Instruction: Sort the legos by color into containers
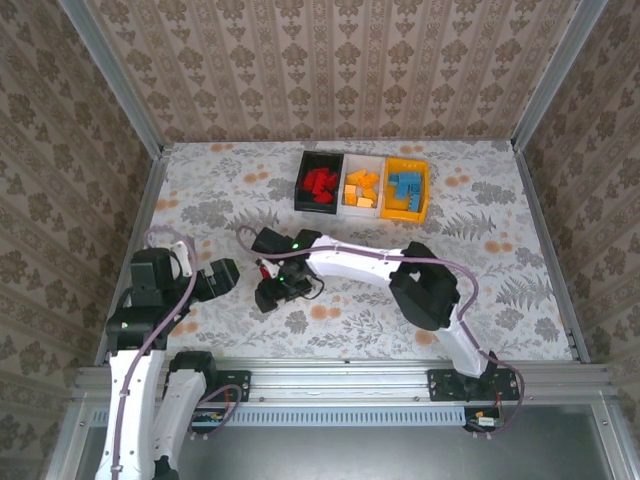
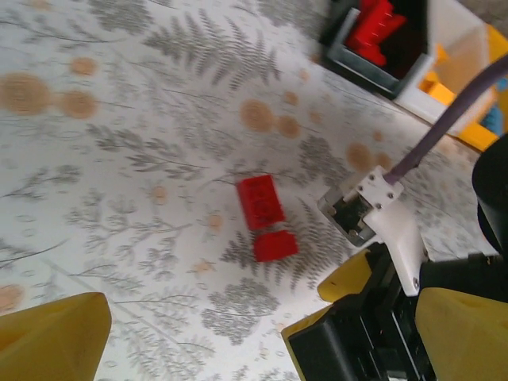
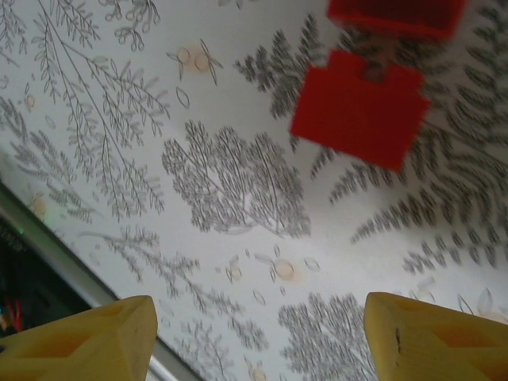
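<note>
A red brick (image 2: 259,200) with a second red brick (image 2: 275,246) at its 6 o'clock lies on the tablecloth (image 2: 143,159): light, rigid, slick, probably best pinched across the long flat sides. The right gripper (image 3: 258,333) hangs spread and empty over them; the left gripper (image 2: 258,341) gapes wide, empty. Whether the bricks are clipped together cannot be told.

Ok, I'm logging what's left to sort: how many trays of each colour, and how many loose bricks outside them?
Black tray: 1
White tray: 1
Yellow tray: 1
Loose red bricks: 2
Total: 5
</note>
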You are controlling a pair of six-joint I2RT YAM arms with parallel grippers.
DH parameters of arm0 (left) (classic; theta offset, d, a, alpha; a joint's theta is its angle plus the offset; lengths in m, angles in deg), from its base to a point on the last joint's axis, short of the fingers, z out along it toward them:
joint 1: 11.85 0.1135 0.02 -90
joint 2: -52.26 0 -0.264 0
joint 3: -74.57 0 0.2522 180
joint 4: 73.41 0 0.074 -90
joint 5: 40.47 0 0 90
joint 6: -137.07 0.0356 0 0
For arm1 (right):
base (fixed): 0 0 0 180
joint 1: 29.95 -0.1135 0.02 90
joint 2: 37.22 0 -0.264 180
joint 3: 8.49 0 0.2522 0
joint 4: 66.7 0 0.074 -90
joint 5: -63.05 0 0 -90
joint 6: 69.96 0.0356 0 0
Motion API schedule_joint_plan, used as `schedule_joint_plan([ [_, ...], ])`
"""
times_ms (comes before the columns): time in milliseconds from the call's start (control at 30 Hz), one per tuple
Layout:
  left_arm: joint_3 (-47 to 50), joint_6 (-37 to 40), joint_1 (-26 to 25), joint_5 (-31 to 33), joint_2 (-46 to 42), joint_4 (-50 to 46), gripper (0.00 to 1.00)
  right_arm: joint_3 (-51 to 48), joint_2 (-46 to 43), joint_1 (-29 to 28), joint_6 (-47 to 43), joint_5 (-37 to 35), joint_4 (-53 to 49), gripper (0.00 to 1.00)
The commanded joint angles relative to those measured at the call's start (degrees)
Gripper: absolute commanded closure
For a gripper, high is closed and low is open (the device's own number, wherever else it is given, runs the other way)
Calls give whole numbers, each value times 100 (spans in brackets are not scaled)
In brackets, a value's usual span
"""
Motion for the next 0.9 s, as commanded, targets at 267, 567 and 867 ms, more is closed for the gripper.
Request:
schedule_joint_plan([
  [267, -206, -214, 5, 718, -225, -326, 0, 1232, 920, -89, 212, -1287, -754, 29],
  [567, -188, -169, -109, 542, -284, -253, 0, 1981, 1498, -57, 326, -1690, -1053, 37],
  [867, -170, -134, -159, 410, -331, -209, 0, 1818, 1346, 59, 394, -1865, -1031, 61],
])
